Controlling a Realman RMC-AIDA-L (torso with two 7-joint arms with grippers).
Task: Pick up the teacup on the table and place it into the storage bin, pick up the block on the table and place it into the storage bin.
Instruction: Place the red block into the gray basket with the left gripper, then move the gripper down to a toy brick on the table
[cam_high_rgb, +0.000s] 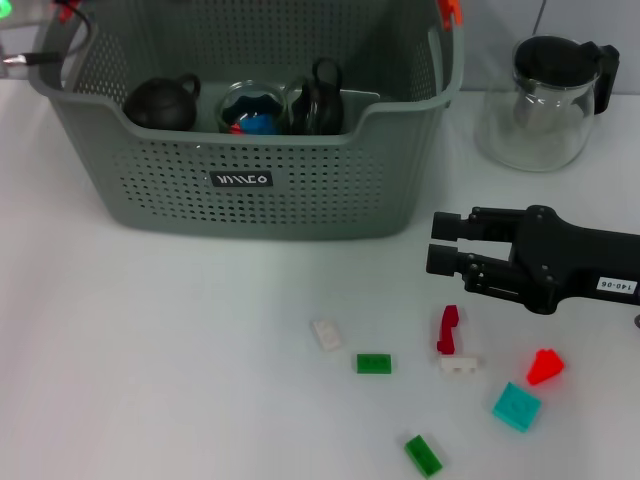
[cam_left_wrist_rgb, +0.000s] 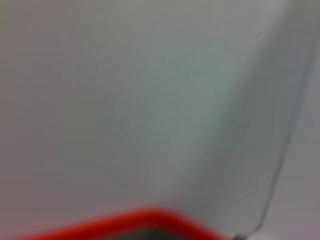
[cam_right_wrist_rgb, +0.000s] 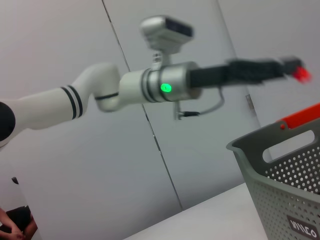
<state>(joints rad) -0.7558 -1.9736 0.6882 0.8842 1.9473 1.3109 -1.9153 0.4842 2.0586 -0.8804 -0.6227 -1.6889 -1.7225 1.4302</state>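
Note:
The grey-green storage bin (cam_high_rgb: 300, 190) stands at the back of the table, and its corner (cam_right_wrist_rgb: 280, 170) also shows in the right wrist view. Inside it lie a black teapot (cam_high_rgb: 160, 102), a glass cup (cam_high_rgb: 250, 108) holding blue and red pieces, and a black teacup (cam_high_rgb: 318, 100) on its side. Several blocks lie on the table in front: white (cam_high_rgb: 326, 334), green (cam_high_rgb: 373, 363), dark red (cam_high_rgb: 448, 330). My right gripper (cam_high_rgb: 432, 245) hovers open and empty high over the table. My left gripper (cam_right_wrist_rgb: 280, 70) reaches out above the bin's rim, something red blurred at its tip.
A glass pitcher (cam_high_rgb: 545, 100) with a black lid stands right of the bin. More blocks lie near the front right: white (cam_high_rgb: 459, 366), red (cam_high_rgb: 545, 367), teal (cam_high_rgb: 516, 406), green (cam_high_rgb: 423, 455). The left wrist view shows only a blurred wall and a red edge (cam_left_wrist_rgb: 140, 220).

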